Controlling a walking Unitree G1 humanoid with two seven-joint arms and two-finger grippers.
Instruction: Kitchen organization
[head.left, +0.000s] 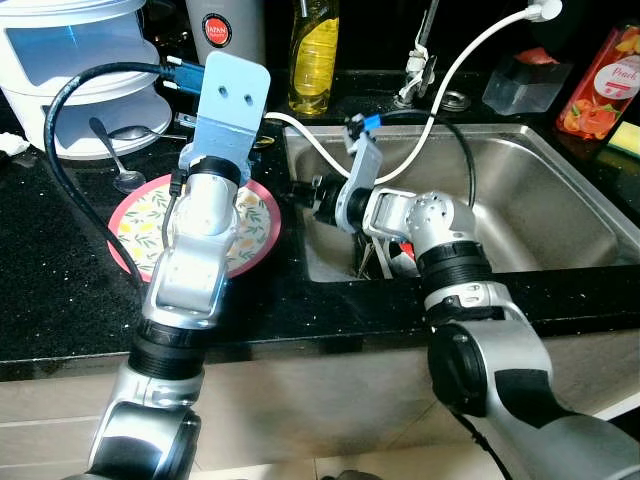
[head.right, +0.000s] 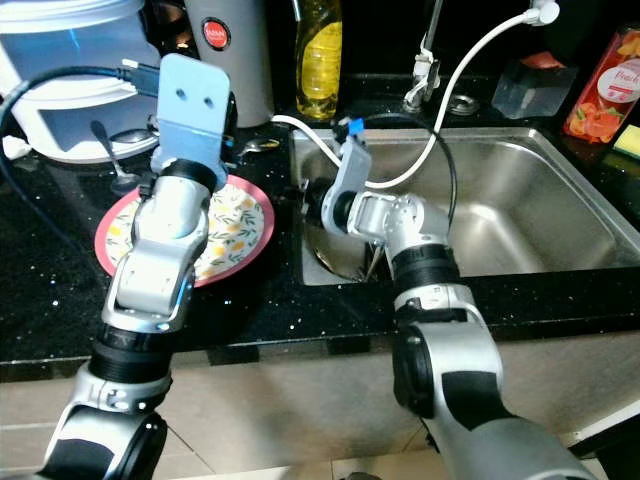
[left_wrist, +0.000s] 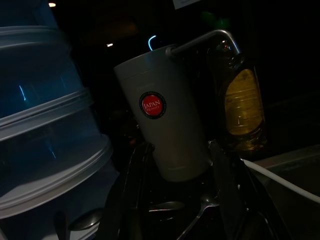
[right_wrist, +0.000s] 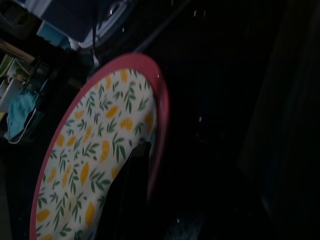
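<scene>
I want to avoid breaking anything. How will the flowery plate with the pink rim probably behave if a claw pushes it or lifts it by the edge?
The plate looks rigid and glazed, so probably slippery for a claw and breakable if dropped. It lies flat on the smooth black counter, so a push would likely slide it, not tip it. It sits near the sink edge, so sliding that way seems risky.

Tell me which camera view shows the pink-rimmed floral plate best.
The right eye view: the plate lies on the black counter left of the sink, partly behind the left arm. The left eye view shows much the same. The right wrist view shows its rim and pattern close but cropped. The left wrist view faces the steel tumbler.
</scene>
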